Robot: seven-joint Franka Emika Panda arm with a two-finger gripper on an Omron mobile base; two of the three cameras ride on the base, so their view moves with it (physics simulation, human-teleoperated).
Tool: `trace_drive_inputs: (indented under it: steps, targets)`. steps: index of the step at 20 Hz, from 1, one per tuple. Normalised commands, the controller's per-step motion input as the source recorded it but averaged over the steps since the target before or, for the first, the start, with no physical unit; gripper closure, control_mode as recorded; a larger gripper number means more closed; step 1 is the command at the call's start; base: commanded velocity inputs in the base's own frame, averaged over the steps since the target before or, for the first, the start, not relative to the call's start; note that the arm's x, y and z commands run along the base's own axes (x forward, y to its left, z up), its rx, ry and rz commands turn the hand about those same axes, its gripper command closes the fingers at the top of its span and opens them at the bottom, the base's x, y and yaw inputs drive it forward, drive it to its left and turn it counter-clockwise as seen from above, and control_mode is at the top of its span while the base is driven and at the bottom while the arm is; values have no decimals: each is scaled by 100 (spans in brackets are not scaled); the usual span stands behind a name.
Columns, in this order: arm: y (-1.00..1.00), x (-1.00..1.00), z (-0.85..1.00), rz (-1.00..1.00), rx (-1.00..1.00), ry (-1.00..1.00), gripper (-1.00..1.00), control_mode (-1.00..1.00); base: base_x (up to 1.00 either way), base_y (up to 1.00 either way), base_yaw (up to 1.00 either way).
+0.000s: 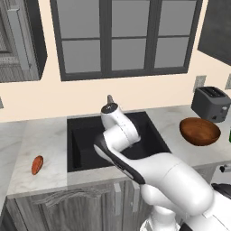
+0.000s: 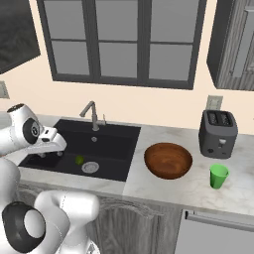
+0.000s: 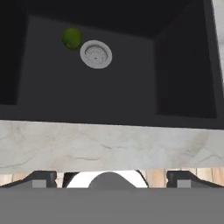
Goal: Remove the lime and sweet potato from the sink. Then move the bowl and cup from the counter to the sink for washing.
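The small elongated orange-red sweet potato (image 1: 37,164) lies on the light grey marbled table (image 1: 49,135) left of the large matte black sink (image 1: 83,140), so that part looks done. The white arm's hand (image 2: 51,154) hangs above the sink's left part, spread to its full width and holding nothing. The small round yellow-green lime (image 2: 79,159) sits on the basin floor, just beside the round silver drain (image 2: 90,167). Next is probably the lime: bring the hand straight down with the fingers either side of the fruit, staying off the drain rim, since a round fruit rolls if nudged. Further right on the table wait the wide brown wooden bowl (image 2: 168,159) and the bright green cylindrical cup (image 2: 218,175).
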Motion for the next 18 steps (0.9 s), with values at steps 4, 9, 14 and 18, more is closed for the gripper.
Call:
trace_drive_inputs:
  steps: [4, 9, 14, 18]
  targets:
    - [-11, 17, -7, 1, 4, -11, -100, -100, 0, 0, 0]
    - [-8, 22, -4, 4, 6, -9, -100, -100, 0, 0, 0]
    - [-4, 21, -6, 7, 11, -6, -100, -100, 0, 0, 0]
    - [0, 23, -8, 8, 12, -1, -100, -100, 0, 0, 0]
